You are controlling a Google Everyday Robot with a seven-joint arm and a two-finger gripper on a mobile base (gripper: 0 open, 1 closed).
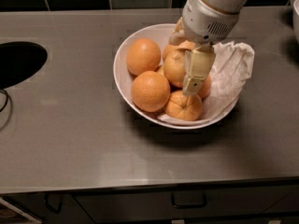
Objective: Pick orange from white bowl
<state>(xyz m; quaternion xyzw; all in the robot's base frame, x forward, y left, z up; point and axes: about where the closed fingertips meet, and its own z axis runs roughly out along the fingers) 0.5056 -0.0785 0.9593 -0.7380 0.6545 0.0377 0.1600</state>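
The white bowl (122,64) stands mid-counter and holds several oranges. The orange (174,68), the palest and largest fruit, lies in the middle of the bowl toward the back. Deeper-orange fruits lie at the left (143,56) and front left (150,91), and a smaller creased one (183,106) lies at the front. My gripper (187,80) reaches down into the bowl from the upper right, right against the pale orange's right side. The gripper's finger hides the orange's right side.
Crumpled white paper (231,71) lies in and over the bowl's right side. A dark round sink opening (16,62) is at the left. A white dish edge (295,8) shows at the far right. A drawer handle (188,200) sits below the counter's front edge.
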